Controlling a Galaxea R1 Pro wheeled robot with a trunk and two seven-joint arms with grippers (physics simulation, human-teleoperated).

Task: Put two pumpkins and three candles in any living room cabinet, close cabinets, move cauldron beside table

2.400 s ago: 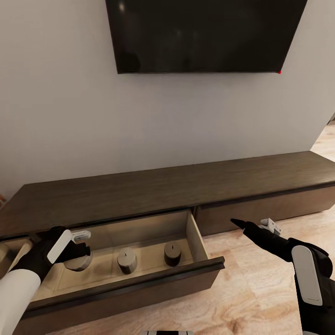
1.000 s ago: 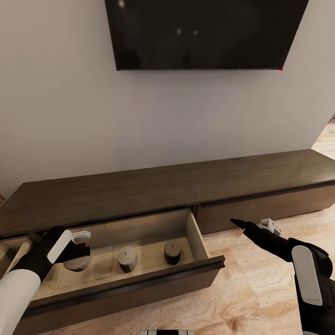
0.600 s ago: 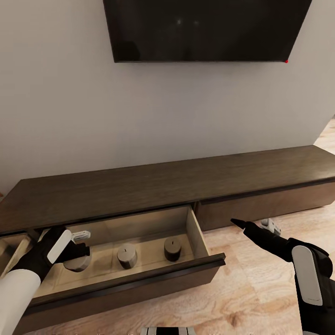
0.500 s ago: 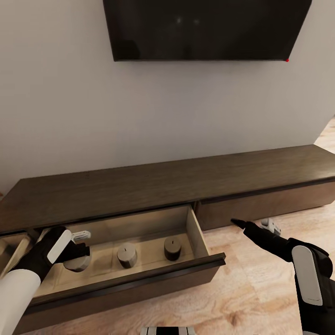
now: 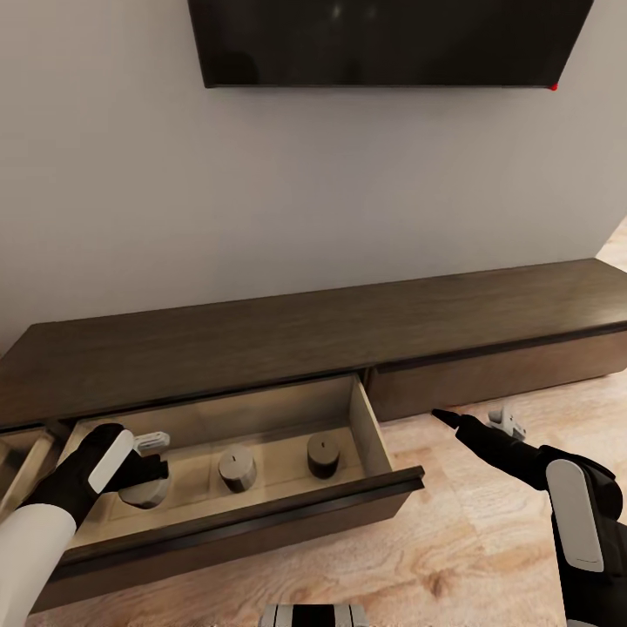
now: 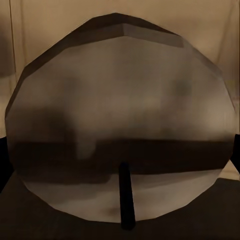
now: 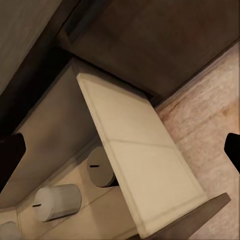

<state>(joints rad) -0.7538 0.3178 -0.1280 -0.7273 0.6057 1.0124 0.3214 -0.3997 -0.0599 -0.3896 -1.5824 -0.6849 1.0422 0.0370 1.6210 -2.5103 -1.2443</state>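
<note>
Left claw [image 5: 148,460] gripped the third candle [image 5: 144,492] low in the open drawer [image 5: 370,428] at lower left; release was judged next, while the right claw [image 5: 475,425] stood open.

Black arms [image 5: 522,461] — white panels, white left sleeve [image 5: 30,549] — grey fingertip fittings.

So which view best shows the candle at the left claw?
The left wrist view: the candle shows its pale top and wick up close. The head view has it partly behind the left claw; the right wrist view catches just an edge.

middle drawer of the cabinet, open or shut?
Open: the drawer is pulled out from the cabinet, its pale inside showing with candles standing in it.
</note>
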